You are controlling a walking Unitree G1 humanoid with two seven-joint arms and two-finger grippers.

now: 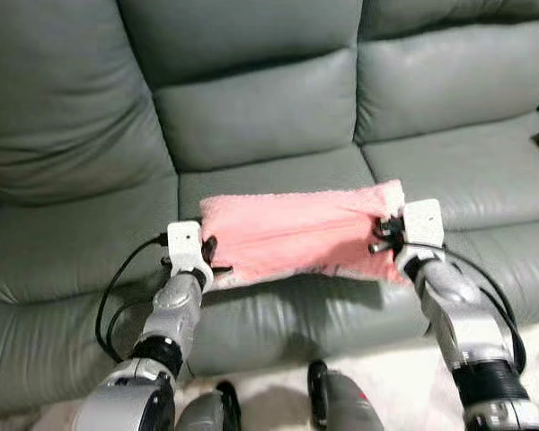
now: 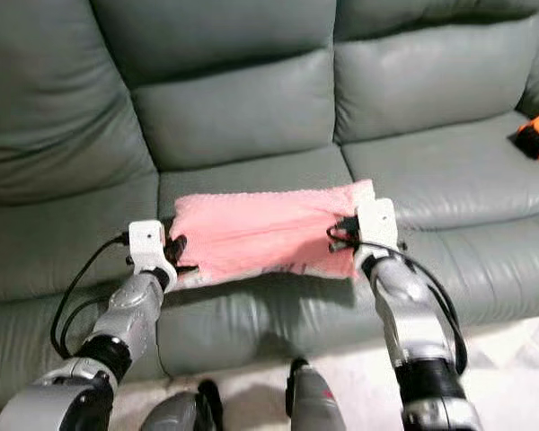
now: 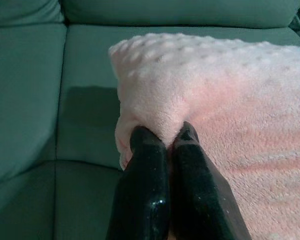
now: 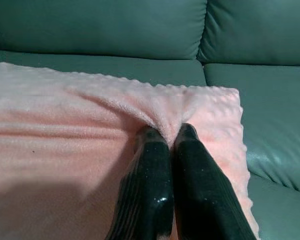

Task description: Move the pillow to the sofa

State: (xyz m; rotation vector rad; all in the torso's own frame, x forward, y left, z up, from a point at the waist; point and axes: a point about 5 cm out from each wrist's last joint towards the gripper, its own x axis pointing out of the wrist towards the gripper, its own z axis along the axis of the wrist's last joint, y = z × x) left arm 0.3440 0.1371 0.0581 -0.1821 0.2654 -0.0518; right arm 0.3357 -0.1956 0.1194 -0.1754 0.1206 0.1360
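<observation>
- The pink pillow [image 1: 301,232] is held in the air over the near edge of the middle seat of the grey-green sofa [image 1: 251,117].
- The left gripper [image 3: 165,142] is pinching the pillow's left end, its fingers pressed together on a fold of fleece.
- The right gripper [image 4: 166,134] is pinching the right end likewise.
- A small orange object [image 2: 534,136] is sitting on the far right seat.
</observation>
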